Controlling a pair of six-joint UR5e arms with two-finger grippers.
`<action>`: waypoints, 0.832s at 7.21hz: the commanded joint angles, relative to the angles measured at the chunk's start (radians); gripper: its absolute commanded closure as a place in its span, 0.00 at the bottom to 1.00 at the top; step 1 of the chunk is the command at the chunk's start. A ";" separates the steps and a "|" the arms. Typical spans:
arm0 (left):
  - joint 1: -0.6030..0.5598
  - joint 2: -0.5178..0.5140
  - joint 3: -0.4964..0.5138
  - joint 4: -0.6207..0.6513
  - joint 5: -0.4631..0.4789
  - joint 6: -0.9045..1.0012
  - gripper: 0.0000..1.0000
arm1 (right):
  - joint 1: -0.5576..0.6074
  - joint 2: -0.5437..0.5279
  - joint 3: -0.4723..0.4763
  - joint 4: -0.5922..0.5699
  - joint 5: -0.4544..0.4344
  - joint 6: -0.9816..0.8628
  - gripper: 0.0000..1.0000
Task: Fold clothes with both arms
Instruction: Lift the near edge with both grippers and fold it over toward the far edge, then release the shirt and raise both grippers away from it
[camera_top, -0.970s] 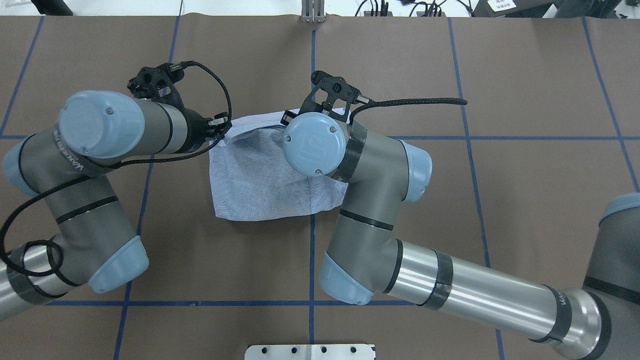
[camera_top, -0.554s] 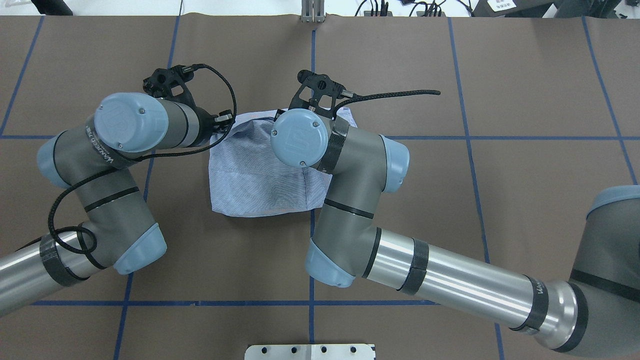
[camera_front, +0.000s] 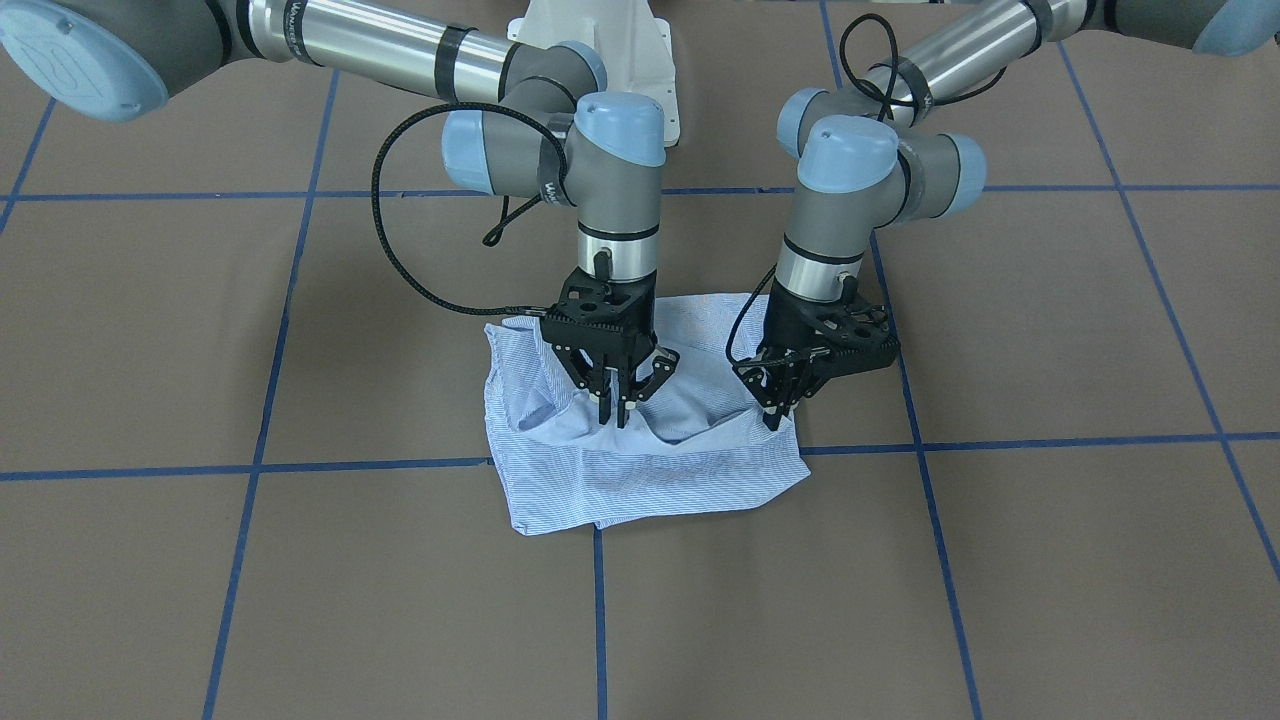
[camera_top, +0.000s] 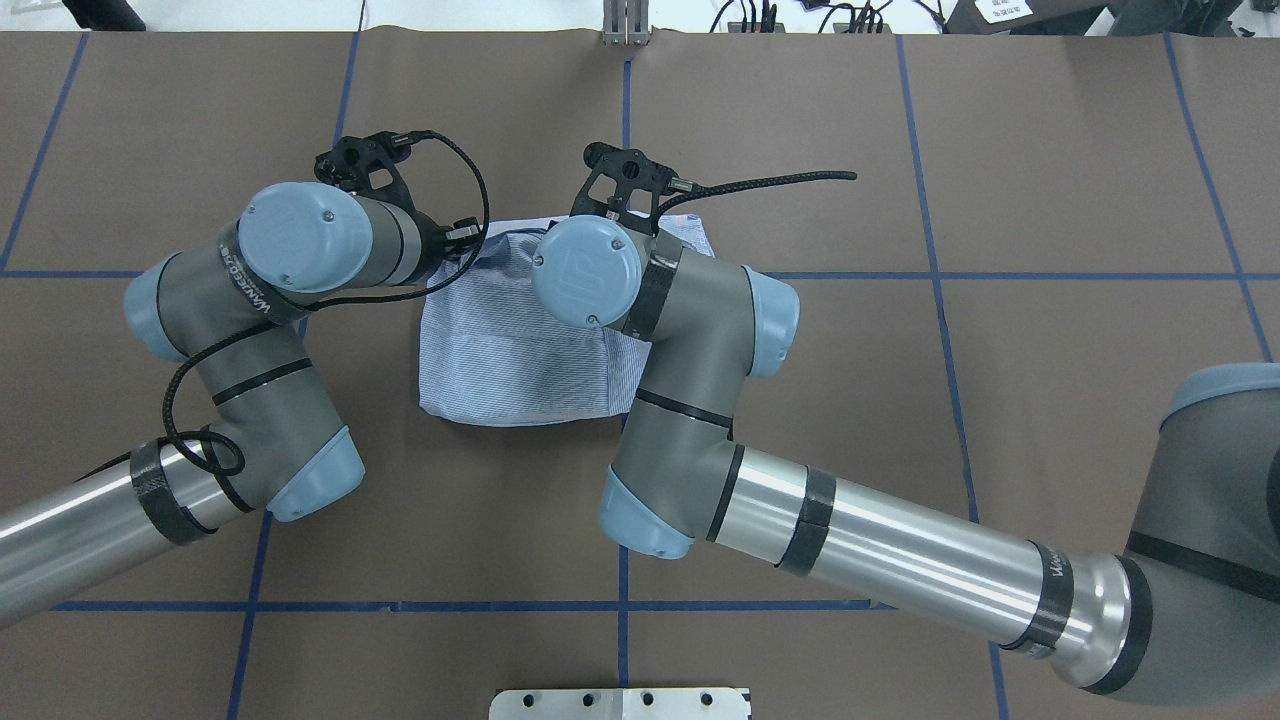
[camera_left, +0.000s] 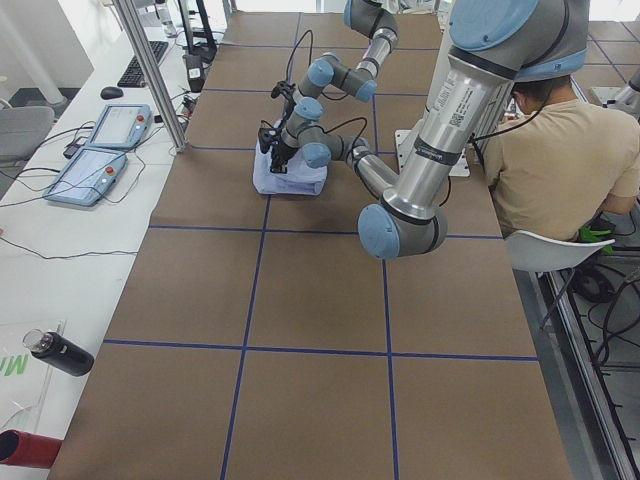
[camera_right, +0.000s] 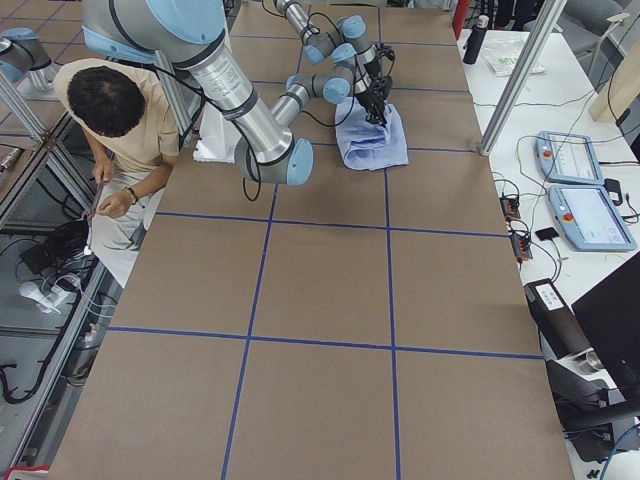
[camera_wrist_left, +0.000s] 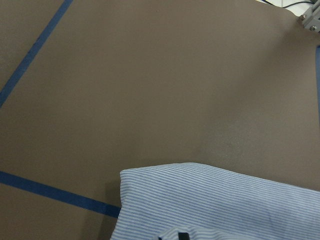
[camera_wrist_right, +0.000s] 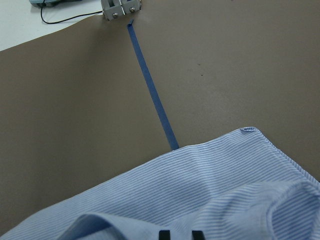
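Observation:
The light blue-and-white striped shirt (camera_front: 650, 480) lies as a folded bundle on the brown table; it also shows in the overhead view (camera_top: 510, 360). My right gripper (camera_front: 620, 412) points down and is shut on a raised fold of the shirt. My left gripper (camera_front: 778, 412) is shut on the shirt's edge at the other side. The cloth sags between the two grips. In the overhead view both grippers are hidden under their wrists. The right wrist view shows the shirt (camera_wrist_right: 200, 190) and two fingertips (camera_wrist_right: 164, 234) close together. The left wrist view shows the shirt's edge (camera_wrist_left: 225, 200).
Blue tape lines (camera_top: 625, 500) grid the brown table. A metal bracket (camera_top: 625, 25) stands at the far edge, a metal plate (camera_top: 620, 703) at the near edge. The white pedestal (camera_front: 590, 30) is behind the arms. A seated person (camera_left: 540, 130) and control pendants (camera_left: 100, 150) flank the table.
My left wrist has moved right and my right wrist left and slightly away, both with the cloth. The shirt's near edge has drawn further from the robot and the bundle is shorter.

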 joint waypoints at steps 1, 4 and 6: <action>-0.030 -0.002 0.001 -0.021 0.005 0.168 0.00 | 0.037 0.049 -0.038 -0.001 0.040 -0.026 0.00; -0.166 0.050 -0.118 -0.012 -0.215 0.445 0.00 | 0.216 -0.007 0.062 -0.013 0.377 -0.227 0.00; -0.242 0.201 -0.271 -0.002 -0.301 0.604 0.00 | 0.372 -0.266 0.357 -0.154 0.550 -0.552 0.00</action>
